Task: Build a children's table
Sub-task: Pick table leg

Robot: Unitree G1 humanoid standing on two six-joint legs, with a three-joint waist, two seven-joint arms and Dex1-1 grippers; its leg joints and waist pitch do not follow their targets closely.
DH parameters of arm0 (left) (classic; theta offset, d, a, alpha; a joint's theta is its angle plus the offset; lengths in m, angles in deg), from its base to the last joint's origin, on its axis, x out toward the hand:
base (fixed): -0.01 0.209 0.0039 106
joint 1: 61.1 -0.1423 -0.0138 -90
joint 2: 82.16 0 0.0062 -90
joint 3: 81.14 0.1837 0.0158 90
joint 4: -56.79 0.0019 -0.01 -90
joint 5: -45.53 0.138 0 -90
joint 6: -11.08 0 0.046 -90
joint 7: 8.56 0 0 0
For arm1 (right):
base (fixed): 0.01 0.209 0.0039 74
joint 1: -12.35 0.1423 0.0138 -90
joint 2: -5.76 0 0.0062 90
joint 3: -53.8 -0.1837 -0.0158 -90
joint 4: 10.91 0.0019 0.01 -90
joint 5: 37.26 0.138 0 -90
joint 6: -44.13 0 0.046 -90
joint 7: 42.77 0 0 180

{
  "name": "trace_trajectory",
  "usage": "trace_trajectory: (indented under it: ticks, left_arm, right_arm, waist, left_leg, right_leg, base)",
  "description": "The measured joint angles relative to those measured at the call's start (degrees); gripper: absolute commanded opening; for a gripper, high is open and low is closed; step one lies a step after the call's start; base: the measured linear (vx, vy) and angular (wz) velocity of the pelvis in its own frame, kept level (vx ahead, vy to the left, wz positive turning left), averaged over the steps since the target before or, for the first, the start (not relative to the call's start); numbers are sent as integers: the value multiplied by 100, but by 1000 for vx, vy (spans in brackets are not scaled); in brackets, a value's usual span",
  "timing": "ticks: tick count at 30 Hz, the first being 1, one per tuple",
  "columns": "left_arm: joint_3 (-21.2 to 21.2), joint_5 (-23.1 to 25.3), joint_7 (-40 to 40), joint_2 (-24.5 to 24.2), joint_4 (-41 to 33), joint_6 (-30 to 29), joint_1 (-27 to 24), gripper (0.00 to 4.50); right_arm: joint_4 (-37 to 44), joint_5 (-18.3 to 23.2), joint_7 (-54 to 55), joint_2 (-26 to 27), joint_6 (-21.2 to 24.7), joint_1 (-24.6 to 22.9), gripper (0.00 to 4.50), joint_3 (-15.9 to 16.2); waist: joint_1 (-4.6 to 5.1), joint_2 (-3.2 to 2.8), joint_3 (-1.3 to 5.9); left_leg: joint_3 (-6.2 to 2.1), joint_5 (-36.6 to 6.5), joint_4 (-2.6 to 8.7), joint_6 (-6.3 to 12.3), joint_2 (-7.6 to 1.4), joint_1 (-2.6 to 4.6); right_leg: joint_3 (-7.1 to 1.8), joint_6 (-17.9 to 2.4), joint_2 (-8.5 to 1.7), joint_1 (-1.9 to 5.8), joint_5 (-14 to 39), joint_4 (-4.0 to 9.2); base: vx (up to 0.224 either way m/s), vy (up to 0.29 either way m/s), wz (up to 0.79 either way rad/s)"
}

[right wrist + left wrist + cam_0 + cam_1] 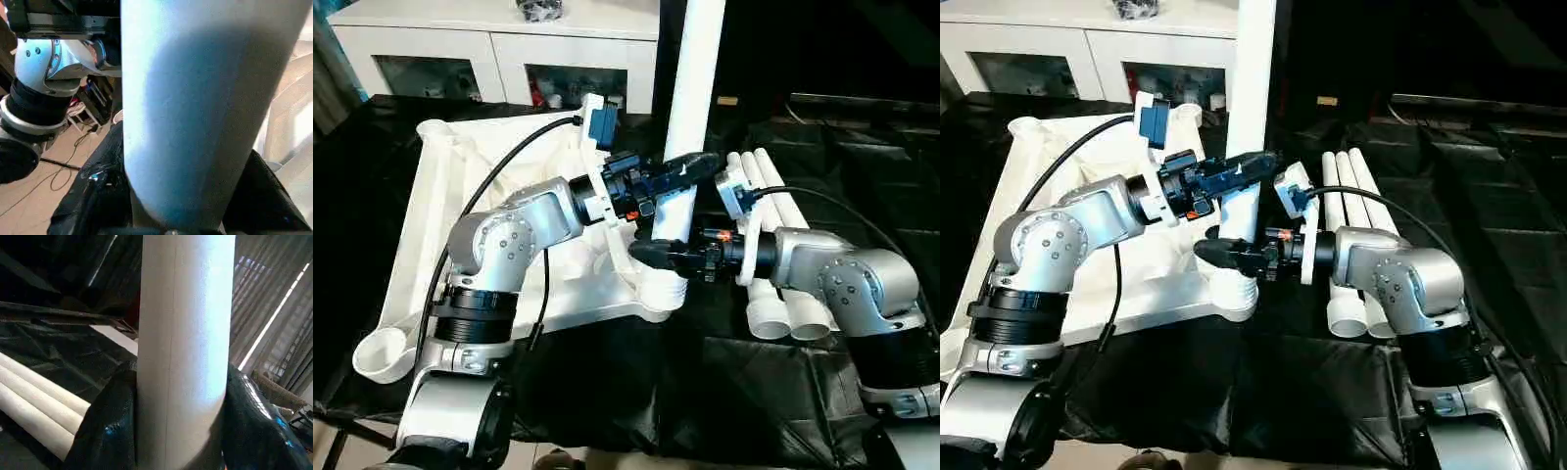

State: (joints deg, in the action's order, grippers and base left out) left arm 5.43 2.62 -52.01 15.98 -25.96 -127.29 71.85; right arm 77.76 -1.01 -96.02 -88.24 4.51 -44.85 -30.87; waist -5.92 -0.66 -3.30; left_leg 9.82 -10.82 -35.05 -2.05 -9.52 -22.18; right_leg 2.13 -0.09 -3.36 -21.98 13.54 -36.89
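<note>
The white tabletop (460, 196) lies underside up on black cloth. One white leg (693, 88) is held upright above the near right corner socket (664, 294). My left gripper (690, 171) is shut on this leg partway up; its black fingers (107, 431) press both sides of the tube. Lower down, just above the leg's lower end, my right gripper (651, 253) comes in from the right and is shut on the same leg, with its fingers (93, 200) flanking it. Three more legs (773, 196) lie side by side on the cloth to the right.
A white cabinet (499, 49) with glass doors stands behind the table. Black cloth (705, 392) covers the work surface. The tabletop's near left corner socket (382, 357) hangs near the front edge. Cables run along both forearms.
</note>
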Motion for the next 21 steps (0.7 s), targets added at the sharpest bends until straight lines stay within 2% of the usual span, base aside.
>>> trace_trajectory:
  ticks: [2,4,8,11,12,16,21]
  left_arm:
    - [-14,23,1,-16,-32,167,-10,291]
    - [-24,77,1,26,-88,422,-59,301]
    - [-151,358,5,51,-364,1317,-135,304]
    - [-38,565,-182,-302,-585,1450,-245,304]
    - [106,706,-333,-507,-649,1551,-339,304]
    - [592,1139,-754,-969,-711,1755,-720,304]
    - [1522,2244,-1290,-1948,-678,2514,-1349,304]
  right_arm:
    - [4,-40,209,184,-144,-6,191,-40]
    - [8,-54,357,267,-280,-6,190,-56]
    - [-10,-162,774,537,-598,-133,190,-259]
    - [-75,-595,1170,703,-1172,-270,190,-254]
    - [-122,-761,1302,741,-1357,-350,190,-237]
    - [-230,-1018,1532,767,-1550,-416,190,-98]
    - [-379,-1400,1812,863,-2054,-616,190,-26]
  waist:
    - [3,-1,0]
    - [-2,-1,0]
    - [-3,-1,0]
    - [5,-1,0]
    - [14,-1,1]
    - [41,-2,-1]
    - [80,3,2]
  left_leg:
    - [0,2,0,-5,-3,1]
    - [0,-3,0,-20,-5,0]
    - [0,-1,1,-28,-7,-1]
    - [0,4,5,-38,-10,1]
    - [0,7,10,-44,-10,2]
    - [0,11,13,-49,-10,2]
    - [0,14,26,-55,-12,9]
  right_leg:
    - [4,-1,0,0,1,-5]
    - [7,-2,0,0,1,-5]
    - [11,-4,0,2,0,-6]
    - [15,-4,0,2,0,-8]
    - [16,-4,0,1,0,-8]
    - [17,-3,0,0,0,-10]
    - [18,-3,1,1,0,-8]
  base:
    - [0,0,0]
    - [0,0,0]
    - [0,0,0]
    - [0,0,0]
    - [0,0,0]
    - [0,0,0]
    - [0,0,0]
